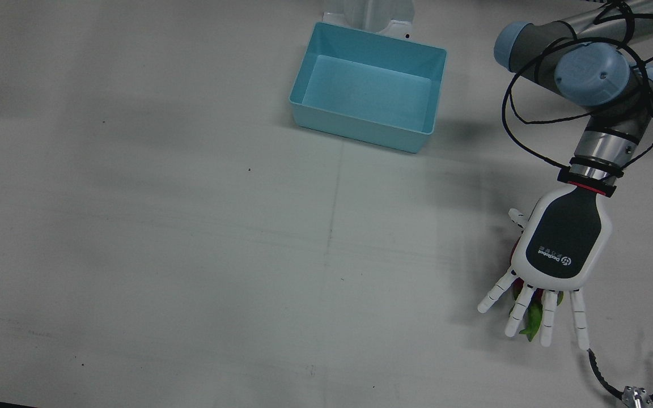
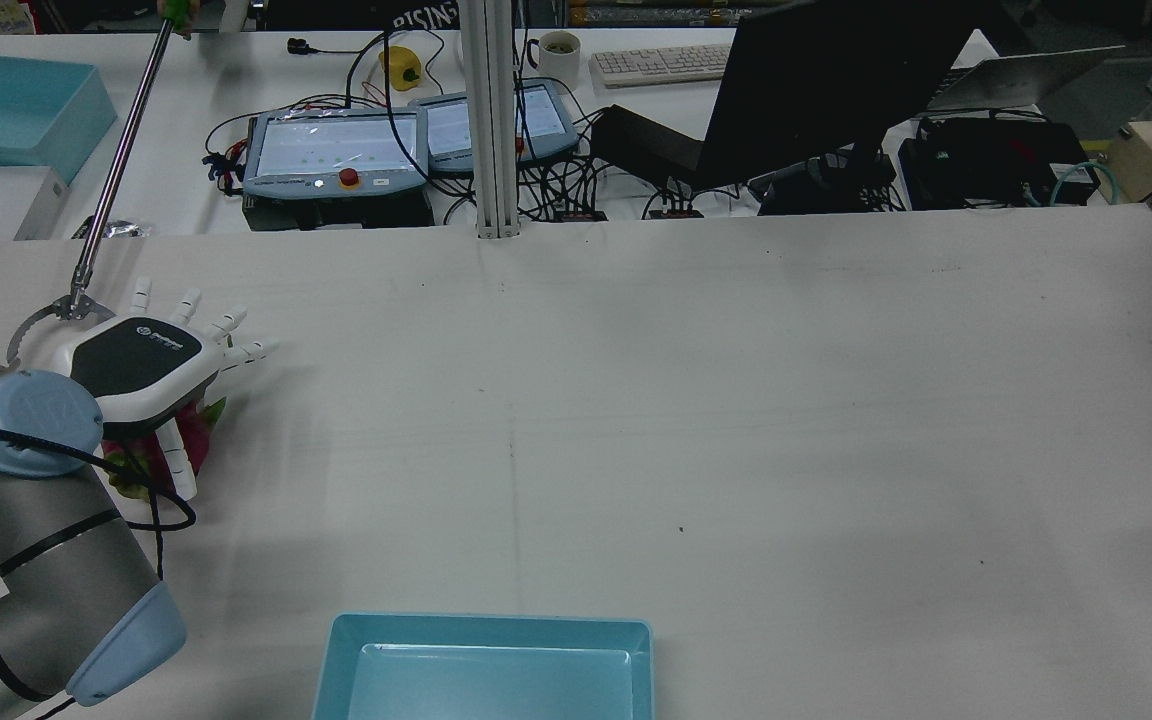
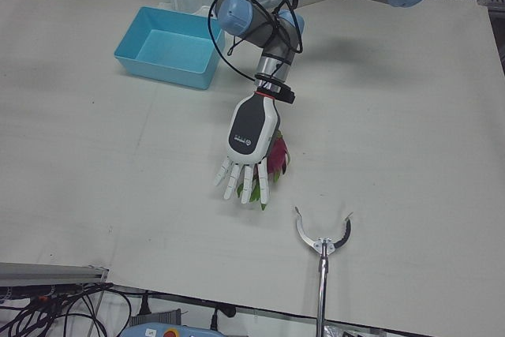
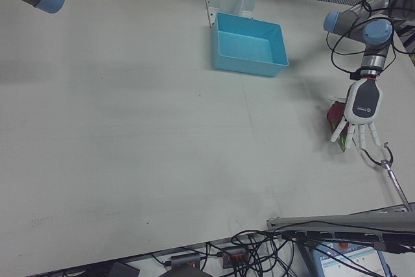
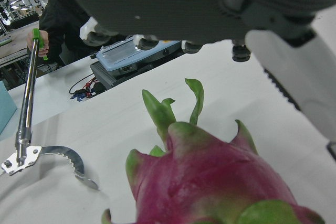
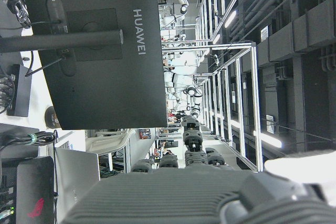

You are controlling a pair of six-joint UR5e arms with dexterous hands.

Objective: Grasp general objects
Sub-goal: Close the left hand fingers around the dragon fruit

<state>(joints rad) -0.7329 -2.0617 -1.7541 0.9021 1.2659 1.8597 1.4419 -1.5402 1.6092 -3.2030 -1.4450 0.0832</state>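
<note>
One dragon fruit (image 5: 210,177) lies on the white table (image 1: 190,226) directly beneath the left hand (image 1: 559,243), whose fingers (image 1: 546,317) are spread apart and extended, not yet touching it. The fruit is probably fairly heavy, firm but bruisable, with a smooth skin and soft green scales that would give under load. Its broad magenta body, not the leafy tips, appears the sound place to hold. A reacher tool (image 3: 322,242) is held just beside. The right hand's fingers are open.
</note>
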